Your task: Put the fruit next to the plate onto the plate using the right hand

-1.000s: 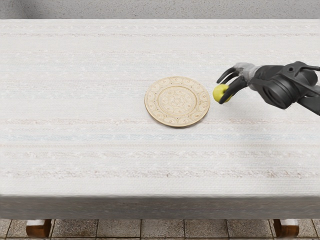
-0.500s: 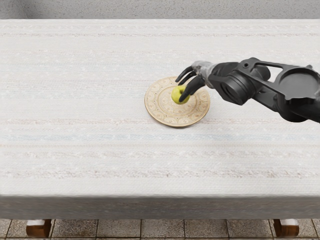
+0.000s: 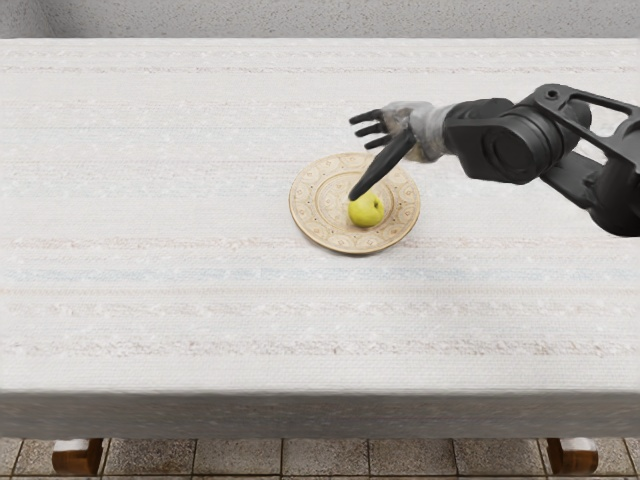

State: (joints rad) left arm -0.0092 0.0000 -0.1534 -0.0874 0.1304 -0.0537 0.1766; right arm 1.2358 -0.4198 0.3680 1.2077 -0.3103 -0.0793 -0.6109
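Brown floor tiles [image 3: 320,458] and two wooden table feet [image 3: 78,456] show at the bottom edge. Beyond them a long table [image 3: 200,330] under a pale striped cloth fills the view. On it sits a round patterned plate [image 3: 320,215], and the yellow-green fruit [image 3: 367,209] rests on the plate, right of its centre. The right hand [image 3: 392,138] hovers just behind the fruit, spread wide and gripping nothing; one dark finger [image 3: 375,172] slants down close to the fruit. A grey wall [image 3: 300,18] lies farthest back.

The right arm [image 3: 530,140] enters from the 3 o'clock edge and extends toward 9 o'clock. The right hand [image 3: 400,130] holds nothing, its fingers [image 3: 366,118] splayed, one digit stretched toward 7 o'clock.
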